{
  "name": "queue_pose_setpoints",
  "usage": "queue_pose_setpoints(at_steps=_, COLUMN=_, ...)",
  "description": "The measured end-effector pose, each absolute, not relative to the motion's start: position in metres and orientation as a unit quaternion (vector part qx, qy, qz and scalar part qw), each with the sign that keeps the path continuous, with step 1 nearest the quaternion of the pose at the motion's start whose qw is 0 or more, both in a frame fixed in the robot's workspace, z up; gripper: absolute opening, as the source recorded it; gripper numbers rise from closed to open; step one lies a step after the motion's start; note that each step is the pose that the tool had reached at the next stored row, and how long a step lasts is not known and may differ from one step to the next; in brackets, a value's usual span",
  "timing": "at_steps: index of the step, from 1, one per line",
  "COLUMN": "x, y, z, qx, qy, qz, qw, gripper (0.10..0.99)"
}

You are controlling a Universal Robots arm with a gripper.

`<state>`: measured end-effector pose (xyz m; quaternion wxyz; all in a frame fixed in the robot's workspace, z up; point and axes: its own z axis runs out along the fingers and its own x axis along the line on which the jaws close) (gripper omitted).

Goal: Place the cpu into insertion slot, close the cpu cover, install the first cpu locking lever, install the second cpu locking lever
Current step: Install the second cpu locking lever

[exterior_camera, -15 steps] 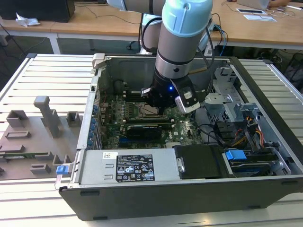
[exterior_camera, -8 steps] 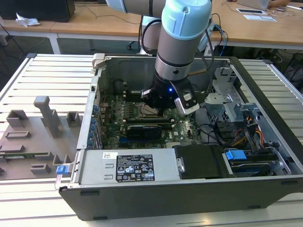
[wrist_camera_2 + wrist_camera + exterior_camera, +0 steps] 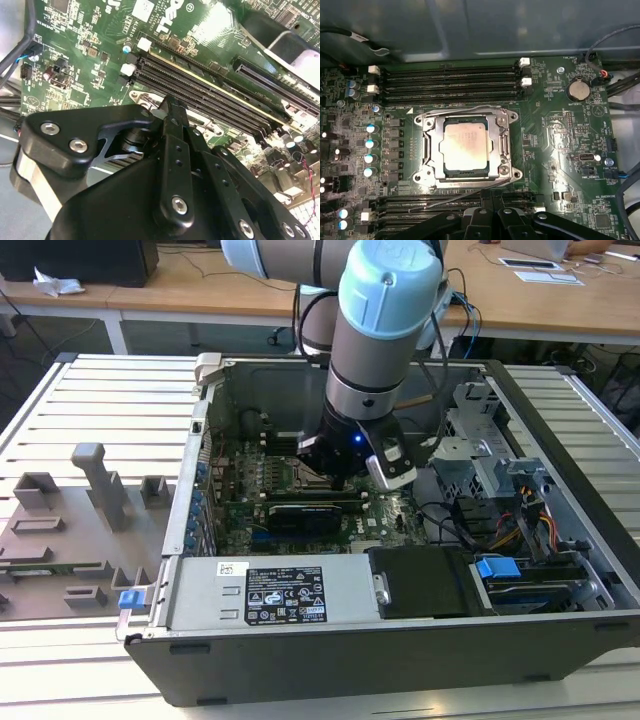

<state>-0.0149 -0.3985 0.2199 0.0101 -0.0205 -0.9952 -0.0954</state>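
First wrist view gives me the best read: the cpu [image 3: 465, 148] sits flat in the slot [image 3: 426, 150], and the cover [image 3: 502, 145] is down over it, its window framing the chip's metal top. So seating and cover look done to me. One thin lever [image 3: 457, 196] runs loose along the socket's near edge, angled away from the frame, and I judge it not yet latched. Another wire [image 3: 465, 109] follows the far edge close to the frame; whether it is hooked I cannot tell.

The hand [image 3: 487, 212] hangs just beside the socket's near edge, close to that loose lever. In the second wrist view the hand's [image 3: 167, 107] black fingers [image 3: 172, 120] appear pressed together at the tip with nothing between them, which suits pushing rather than pinching.

To do this step well, I'd press on the lever's end, not its middle, sweep it down and sideways under its hook, and keep the tip off the memory slots [image 3: 450, 80] and capacitors [image 3: 370, 143].
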Motion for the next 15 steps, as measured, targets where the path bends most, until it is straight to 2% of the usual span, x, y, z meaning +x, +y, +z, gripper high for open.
queue_pose_setpoints(at_steps=15, x=-0.059, y=-0.400, z=0.216, qx=-0.018, qy=-0.994, qz=-0.107, qw=0.010, gripper=0.106)
